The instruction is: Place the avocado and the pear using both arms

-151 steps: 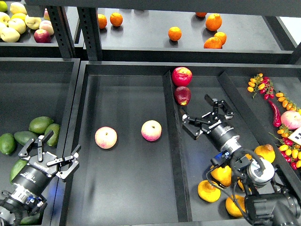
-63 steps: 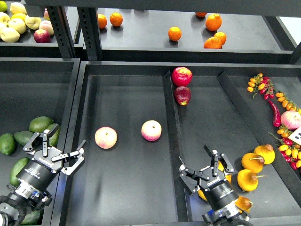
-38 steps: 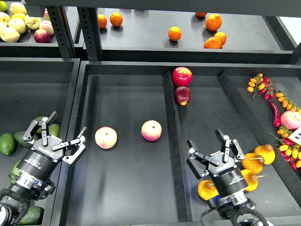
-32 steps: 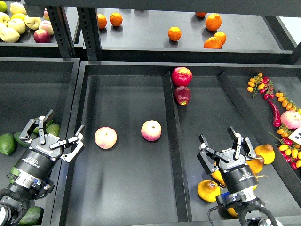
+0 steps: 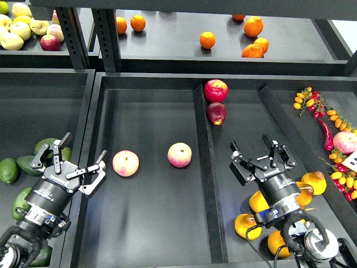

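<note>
Several dark green avocados (image 5: 28,163) lie in the left bin, some partly hidden behind my left arm. My left gripper (image 5: 72,162) is open and empty, above the bin wall just right of the avocados. Several golden yellow-orange pears (image 5: 314,180) lie in the near right compartment; some, like the pear (image 5: 247,226), are partly hidden by my right arm. My right gripper (image 5: 261,159) is open and empty, just beyond the pears and above the compartment floor.
Two pink-yellow apples (image 5: 125,163) (image 5: 179,154) lie in the middle compartment. Two red apples (image 5: 216,90) (image 5: 216,113) sit by the divider (image 5: 203,167). Oranges (image 5: 207,39) and pale apples (image 5: 12,40) are on the back shelf. Cherry tomatoes (image 5: 340,162) and a chili (image 5: 327,135) lie far right.
My right gripper has moved away from me and a little left, off the pears, still open. My left gripper has shifted slightly right, still open. The fruit has not moved.
</note>
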Controlling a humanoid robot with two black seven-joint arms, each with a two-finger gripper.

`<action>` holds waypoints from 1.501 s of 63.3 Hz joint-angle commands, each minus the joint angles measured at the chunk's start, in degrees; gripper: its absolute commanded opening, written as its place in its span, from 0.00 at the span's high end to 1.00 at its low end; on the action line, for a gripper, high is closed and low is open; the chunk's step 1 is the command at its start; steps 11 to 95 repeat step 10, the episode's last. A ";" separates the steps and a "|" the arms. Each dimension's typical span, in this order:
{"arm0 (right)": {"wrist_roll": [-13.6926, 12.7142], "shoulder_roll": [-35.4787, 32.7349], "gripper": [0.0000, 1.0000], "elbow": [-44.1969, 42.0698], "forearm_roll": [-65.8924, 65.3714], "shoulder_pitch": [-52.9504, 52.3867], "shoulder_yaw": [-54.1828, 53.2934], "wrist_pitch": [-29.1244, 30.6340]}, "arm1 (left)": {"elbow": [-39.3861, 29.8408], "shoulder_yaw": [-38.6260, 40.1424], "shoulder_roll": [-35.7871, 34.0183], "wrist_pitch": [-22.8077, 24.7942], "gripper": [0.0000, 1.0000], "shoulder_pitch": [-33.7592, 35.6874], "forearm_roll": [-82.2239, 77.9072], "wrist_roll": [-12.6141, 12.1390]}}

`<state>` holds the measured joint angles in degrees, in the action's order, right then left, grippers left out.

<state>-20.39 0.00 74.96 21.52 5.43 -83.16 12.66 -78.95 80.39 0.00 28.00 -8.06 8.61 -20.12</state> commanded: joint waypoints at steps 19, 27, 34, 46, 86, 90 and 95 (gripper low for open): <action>0.00 0.00 0.00 0.10 -0.25 0.55 0.11 0.96 | 0.02 -1.37 0.00 0.00 0.01 -0.03 0.01 0.00; 0.00 0.00 0.00 0.10 -0.25 0.55 0.11 0.96 | 0.02 -1.37 0.00 0.00 0.01 -0.03 0.01 0.00; 0.00 0.00 0.00 0.10 -0.25 0.55 0.11 0.96 | 0.02 -1.37 0.00 0.00 0.01 -0.03 0.01 0.00; 0.00 0.00 0.00 0.10 -0.25 0.55 0.11 0.96 | 0.02 -1.37 0.00 0.00 0.01 -0.03 0.01 0.00; 0.00 0.00 0.00 0.10 -0.25 0.55 0.11 0.96 | 0.02 -1.37 0.00 0.00 0.01 -0.03 0.01 0.00; 0.00 0.00 0.00 0.10 -0.25 0.55 0.11 0.96 | 0.02 -1.37 0.00 0.00 0.01 -0.03 0.01 0.00; 0.00 0.00 0.00 0.10 -0.25 0.55 0.11 0.96 | 0.02 -1.37 0.00 0.00 0.01 -0.03 0.01 0.00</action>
